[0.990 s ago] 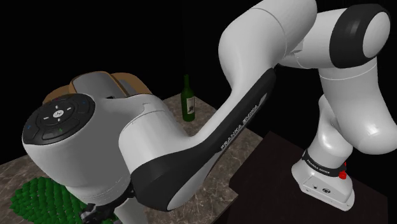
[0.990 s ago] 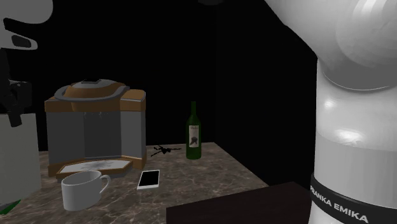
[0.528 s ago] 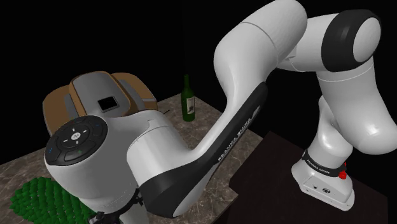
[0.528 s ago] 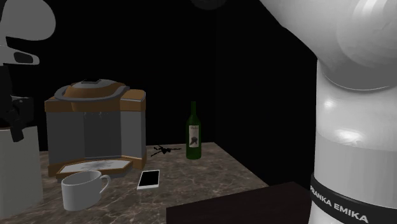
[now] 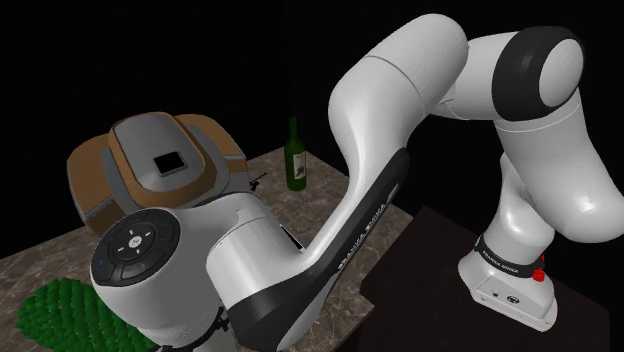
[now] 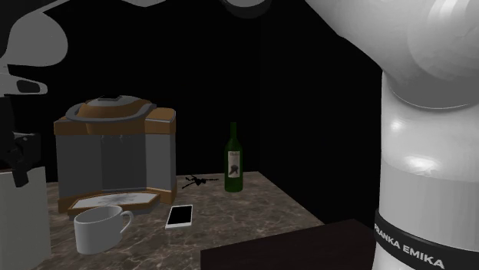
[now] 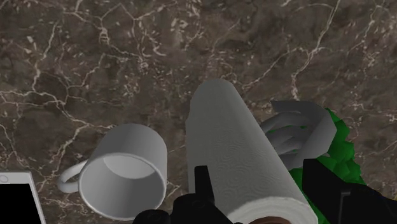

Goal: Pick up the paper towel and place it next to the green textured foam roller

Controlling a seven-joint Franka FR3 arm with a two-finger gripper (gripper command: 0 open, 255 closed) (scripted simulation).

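The paper towel [image 7: 238, 149] is a white roll standing upright between my gripper's [image 7: 257, 170] black fingers [image 7: 202, 184], which are shut on its upper end. In the second exterior view the paper towel [image 6: 21, 218] stands at the far left with the gripper [image 6: 15, 153] on its top. The green textured foam roller [image 7: 340, 153] lies just behind the roll on the marble counter [image 7: 127, 57]; the foam roller [image 5: 60, 310] also shows at the shoulder view's lower left. I cannot tell whether the roll's base touches the counter.
A white mug [image 7: 124, 172] stands close beside the roll, with a phone [image 7: 16, 200] past it. A grey ribbed object [image 7: 296, 124] lies against the foam roller. Further back stand a brown and grey appliance [image 6: 115, 153] and a green bottle [image 6: 233, 159].
The hand has come down with the paper towel held in it. In the shoulder view the wrist has dropped lower, uncovering the top of the appliance.
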